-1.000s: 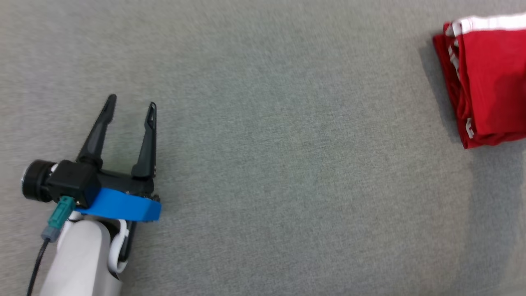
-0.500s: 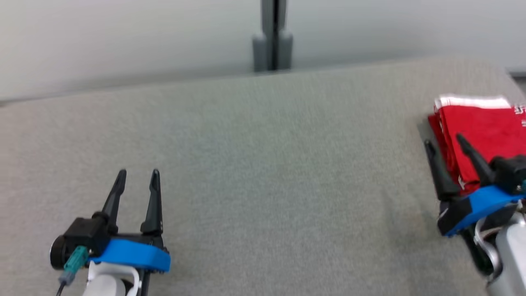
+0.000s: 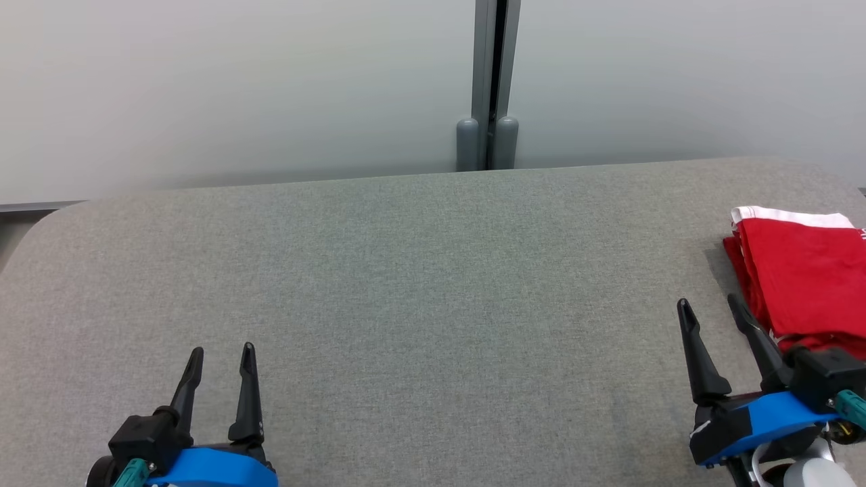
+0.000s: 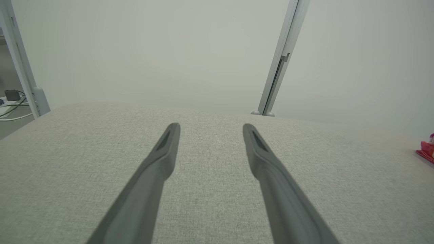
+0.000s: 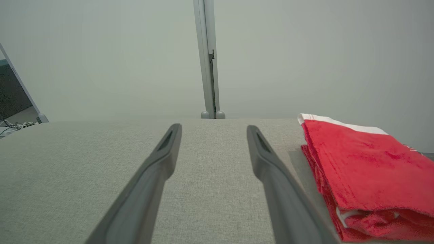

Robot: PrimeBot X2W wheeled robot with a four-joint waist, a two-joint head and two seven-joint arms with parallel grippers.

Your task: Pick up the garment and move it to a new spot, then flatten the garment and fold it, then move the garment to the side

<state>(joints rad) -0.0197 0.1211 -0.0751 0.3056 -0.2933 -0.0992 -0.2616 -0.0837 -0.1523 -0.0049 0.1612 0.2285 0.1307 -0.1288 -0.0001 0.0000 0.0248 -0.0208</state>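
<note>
The right gripper [image 3: 707, 300] is hanging low over the grey padded table [image 3: 419, 270], its two dark fingers standing wide apart with nothing but bare fabric between them. The red garment [image 3: 805, 277] is lying just to the right of that gripper and a little ahead of its fingertips, folded into a thick stack. A white band is running along the edge farthest from the gripper, and the layered folds are facing the gripper's right finger. From the right wrist view a narrow strip of grey is showing between that finger and the stack. Lower down the finger is covering the garment's near corner, so I cannot tell whether they are touching there.

The left gripper [image 3: 222, 349] is hovering well apart from the garment, far off to the right gripper's left. Its fingers are also spread open and holding nothing. In its own wrist view a sliver of red is peeking in far to its right. Ahead of both grippers, beyond the table's far edge, a pale partition with a grey post [image 3: 488, 81] is standing.
</note>
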